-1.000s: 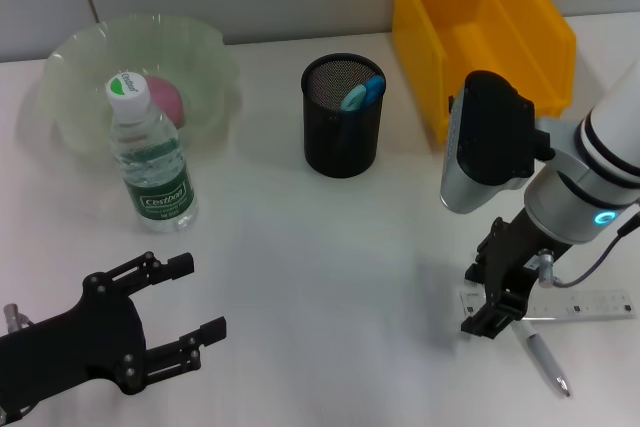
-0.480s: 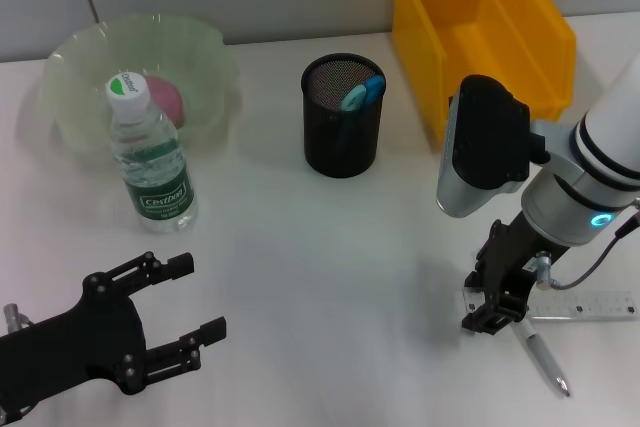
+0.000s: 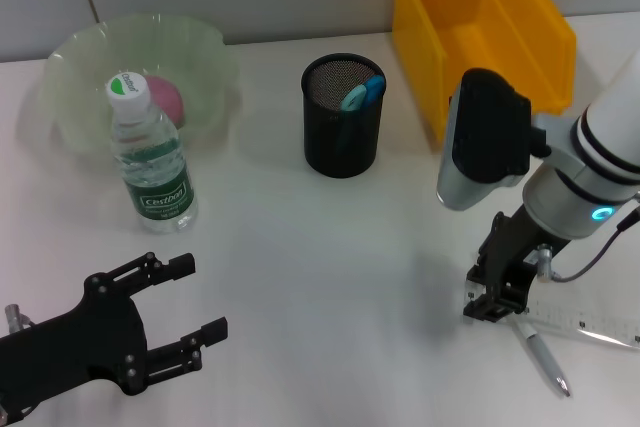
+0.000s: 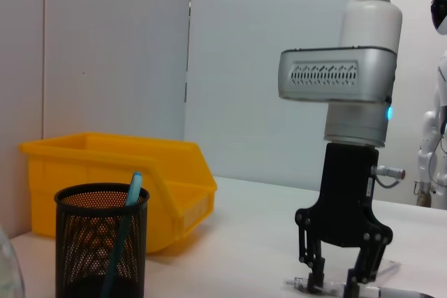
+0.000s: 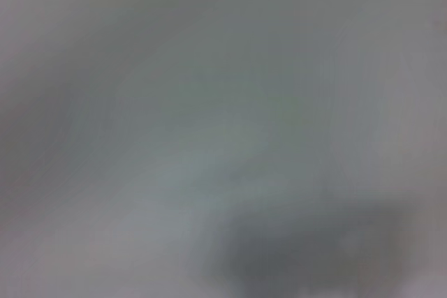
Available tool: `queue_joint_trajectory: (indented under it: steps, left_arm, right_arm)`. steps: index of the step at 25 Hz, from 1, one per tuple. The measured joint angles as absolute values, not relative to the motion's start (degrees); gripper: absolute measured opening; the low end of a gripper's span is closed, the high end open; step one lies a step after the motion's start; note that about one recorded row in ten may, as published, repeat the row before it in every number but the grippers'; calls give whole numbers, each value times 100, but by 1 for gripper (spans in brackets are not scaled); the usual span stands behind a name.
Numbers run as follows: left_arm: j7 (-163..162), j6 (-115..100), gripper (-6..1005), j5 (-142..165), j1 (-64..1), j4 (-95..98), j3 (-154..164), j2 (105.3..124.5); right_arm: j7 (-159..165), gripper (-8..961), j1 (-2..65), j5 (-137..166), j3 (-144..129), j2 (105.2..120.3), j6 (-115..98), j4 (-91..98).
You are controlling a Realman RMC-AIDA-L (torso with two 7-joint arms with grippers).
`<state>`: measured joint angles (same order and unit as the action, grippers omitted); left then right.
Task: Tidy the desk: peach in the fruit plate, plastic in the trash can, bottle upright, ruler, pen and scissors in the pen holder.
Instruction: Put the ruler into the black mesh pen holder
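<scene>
My right gripper (image 3: 494, 305) (image 4: 336, 284) is down on the desk (image 3: 330, 267) at the front right, shut on the left end of the clear ruler (image 3: 585, 321), which lies slanted. The pen (image 3: 541, 352) rests just in front of it. Blue scissors (image 3: 362, 92) stand in the black mesh pen holder (image 3: 343, 132) (image 4: 101, 242). The bottle (image 3: 152, 162) is upright before the fruit plate (image 3: 75, 52), and the peach (image 3: 166, 98) lies in that plate. The yellow trash can (image 3: 480, 27) sits at the back right. A plastic bottle is in view. My left gripper (image 3: 200, 297) is parked open at the front left.
The yellow bin stands close behind my right arm. A cable loops from the right wrist toward the ruler. A grey wall bounds the desk's far edge. The right wrist view shows only a blur.
The right gripper has closed further on the ruler's left end. The ruler has swung from lying level to slanting, its right end nearer the front edge. The left arm has not moved.
</scene>
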<state>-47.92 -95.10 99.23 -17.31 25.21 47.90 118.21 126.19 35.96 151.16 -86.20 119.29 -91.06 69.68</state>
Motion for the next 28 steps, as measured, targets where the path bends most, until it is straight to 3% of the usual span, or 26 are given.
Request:
queue_joint_trajectory:
  steps: [19, 28]
  left_arm:
    - [-4784, -9596, 784, 9923, -1757, 2532, 4790, 11814]
    - [-4771, -9601, 785, 9923, -1805, 2532, 4790, 11812]
  right_arm:
    - [13175, 387, 3407, 14567, -7506, 11957, -9193, 9516]
    - [12481, 403, 2748, 13118, -7311, 11988, -6845, 10039]
